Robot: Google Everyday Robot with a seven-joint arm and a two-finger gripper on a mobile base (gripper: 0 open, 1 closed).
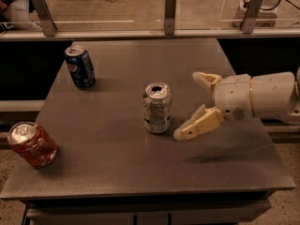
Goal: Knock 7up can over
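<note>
The 7up can (157, 108), silvery-white with green marks and a silver top, stands upright near the middle of the grey table (117, 172). My gripper (190, 106) comes in from the right, just right of the can, and hovers slightly above the tabletop. Its two cream fingers are spread open and empty. The near fingertip (180, 134) is close to the can's lower right side; I cannot tell if it touches. The far fingertip (199, 77) is apart from the can.
A dark blue Pepsi can (80, 66) stands upright at the back left. A red-orange can (31, 144) stands upright near the front left edge. A railing with metal posts (170, 6) runs behind the table.
</note>
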